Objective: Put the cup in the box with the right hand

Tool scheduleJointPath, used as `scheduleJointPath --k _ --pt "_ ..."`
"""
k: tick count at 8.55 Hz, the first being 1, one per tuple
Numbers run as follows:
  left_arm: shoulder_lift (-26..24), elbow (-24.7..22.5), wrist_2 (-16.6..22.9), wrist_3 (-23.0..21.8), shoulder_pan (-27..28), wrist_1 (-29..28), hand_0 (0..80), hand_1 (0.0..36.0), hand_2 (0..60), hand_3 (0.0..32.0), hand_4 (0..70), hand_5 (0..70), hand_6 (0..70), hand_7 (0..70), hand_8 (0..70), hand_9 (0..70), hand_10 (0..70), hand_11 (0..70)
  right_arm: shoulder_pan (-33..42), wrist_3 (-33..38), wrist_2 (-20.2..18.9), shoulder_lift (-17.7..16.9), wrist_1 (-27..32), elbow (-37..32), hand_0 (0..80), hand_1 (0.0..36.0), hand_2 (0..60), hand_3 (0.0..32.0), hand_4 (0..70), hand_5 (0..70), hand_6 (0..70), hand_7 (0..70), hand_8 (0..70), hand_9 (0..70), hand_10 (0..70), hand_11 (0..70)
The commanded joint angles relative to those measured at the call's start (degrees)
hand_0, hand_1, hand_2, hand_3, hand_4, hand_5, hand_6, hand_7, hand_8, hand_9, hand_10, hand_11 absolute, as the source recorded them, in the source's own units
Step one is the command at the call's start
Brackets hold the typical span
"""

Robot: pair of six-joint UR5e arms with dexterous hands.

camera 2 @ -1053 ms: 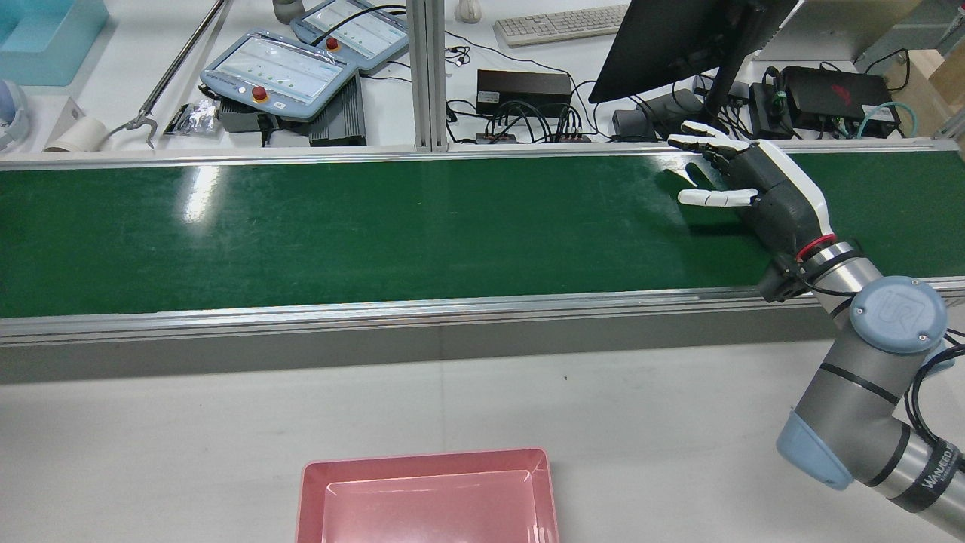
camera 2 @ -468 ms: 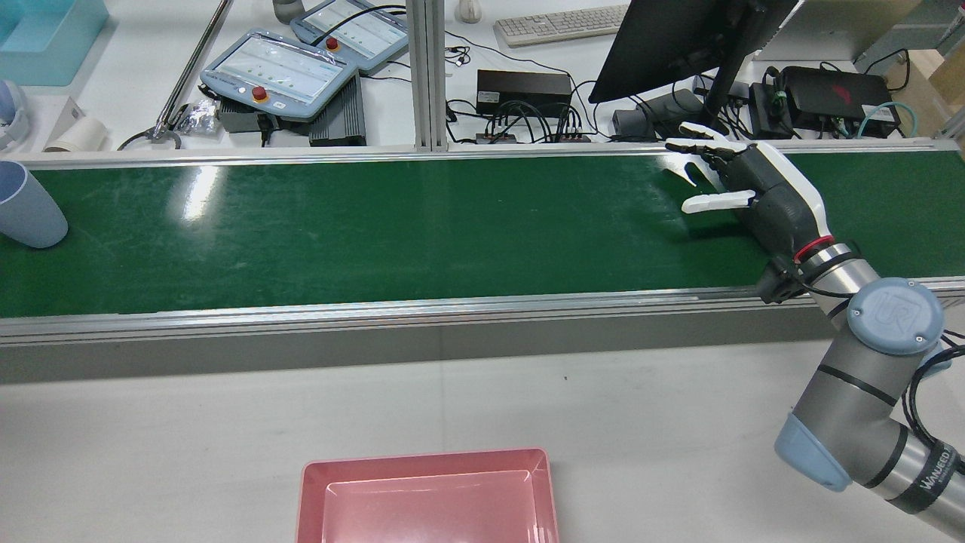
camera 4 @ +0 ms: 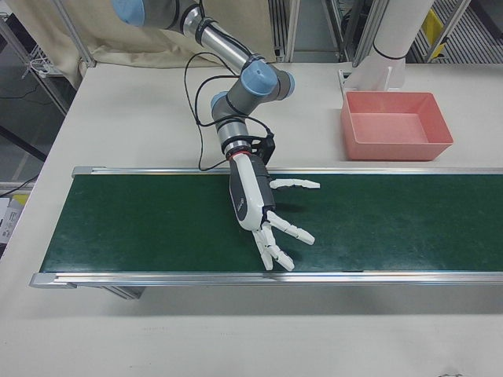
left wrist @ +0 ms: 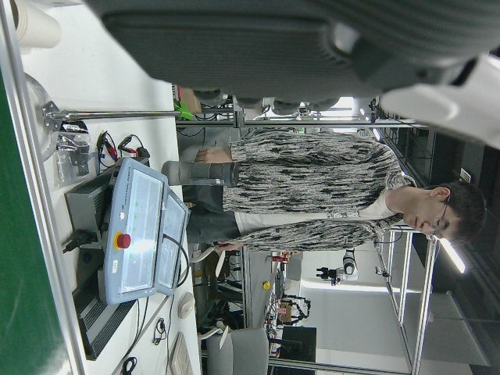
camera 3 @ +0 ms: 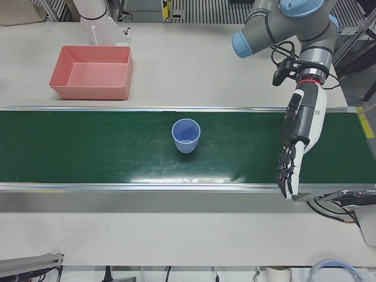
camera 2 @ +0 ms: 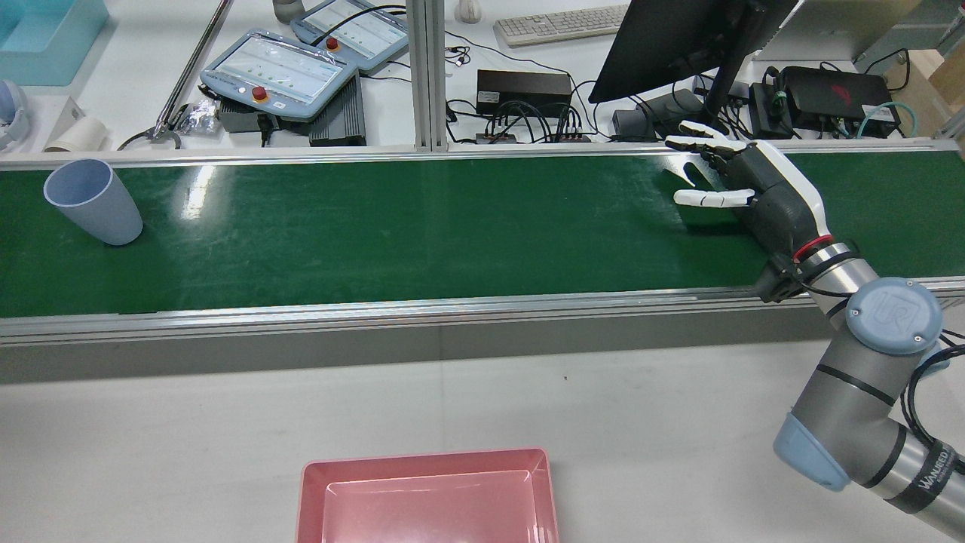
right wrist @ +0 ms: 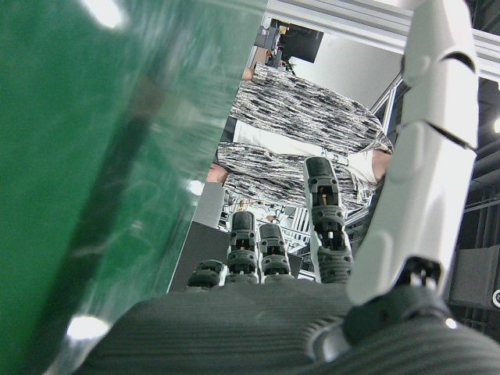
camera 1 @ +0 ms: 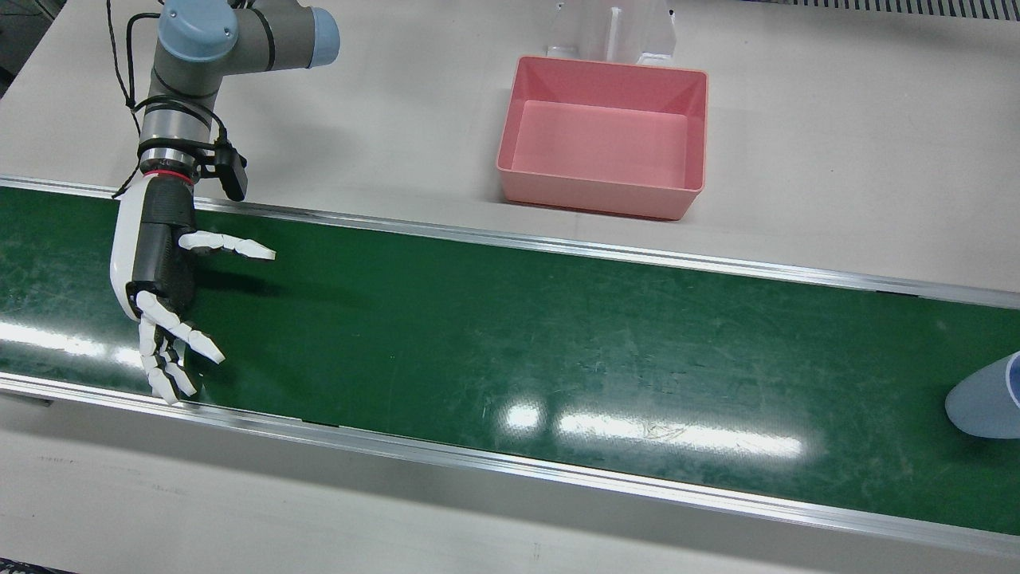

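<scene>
So the cup (camera 2: 94,200) just rode in on the belt (camera 2: 415,226); a second ago it wasn't there, now it stands upright at the far left end in the rear view, well apart from the right hand (camera 2: 761,196); that one's empty, fingers spread, waiting downstream. The box (camera 2: 430,464) is empty. The left-front view adds the left hand (camera 3: 299,135), also open and empty, near the cup.

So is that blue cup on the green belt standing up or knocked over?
Upright. The blue cup stands on its base on the green belt, its open mouth facing up; the rear view shows the same.
</scene>
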Motion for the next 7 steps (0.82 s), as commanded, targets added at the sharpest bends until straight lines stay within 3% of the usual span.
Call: scheduleJointPath --k 1,2,3,4,5,6,7 --pt "0.0 0.0 0.0 0.0 0.0 0.0 0.0 0.0 0.0 0.0 0.0 0.0 0.0 0.0 0.0 0.0 0.0 0.0 0.0 0.0 0.1 0.0 0.0 0.0 51.7 14.0 4.7 0.0 22.5 5.9 6.0 20.2 11.8 20.9 3.1 6.1" --pt "0.0 0.0 0.0 0.0 0.0 0.0 0.0 0.0 0.0 0.0 0.0 0.0 0.0 0.0 0.0 0.0 0.0 0.0 0.0 0.0 0.1 0.1 0.0 0.0 51.2 14.9 8.4 0.0 21.5 5.9 6.0 20.3 11.7 20.9 3.1 6.0" --pt "0.0 0.0 0.0 0.0 0.0 0.0 0.0 0.0 0.0 0.0 0.0 0.0 0.0 0.0 0.0 0.0 0.0 0.0 0.0 0.0 0.8 0.2 0.1 0.0 50.4 17.0 16.0 0.0 19.1 5.9 6.1 20.4 11.8 20.9 3.1 6.0" --pt "0.0 0.0 0.0 0.0 0.0 0.0 0.0 0.0 0.0 0.0 0.0 0.0 0.0 0.0 0.0 0.0 0.0 0.0 0.0 -0.2 1.2 0.8 0.0 0.0 52.0 14.3 5.2 0.0 23.3 5.9 6.1 20.5 11.8 20.9 3.1 6.1" --pt "0.0 0.0 0.0 0.0 0.0 0.0 0.0 0.0 0.0 0.0 0.0 0.0 0.0 0.0 0.0 0.0 0.0 0.0 0.0 -0.4 1.3 1.2 0.0 -0.1 51.8 14.2 5.5 0.0 24.1 5.8 6.2 20.9 11.8 21.1 3.1 6.0" --pt "0.0 0.0 0.0 0.0 0.0 0.0 0.0 0.0 0.0 0.0 0.0 0.0 0.0 0.0 0.0 0.0 0.0 0.0 0.0 -0.6 1.3 1.3 0.0 -0.1 52.0 13.1 2.2 0.0 25.3 5.7 6.0 20.5 11.7 20.8 2.9 5.7" --pt "0.0 0.0 0.0 0.0 0.0 0.0 0.0 0.0 0.0 0.0 0.0 0.0 0.0 0.0 0.0 0.0 0.0 0.0 0.0 -1.0 1.3 1.3 0.0 -0.1 50.5 15.7 13.1 0.0 22.1 5.6 6.0 20.8 11.8 21.0 2.8 5.6"
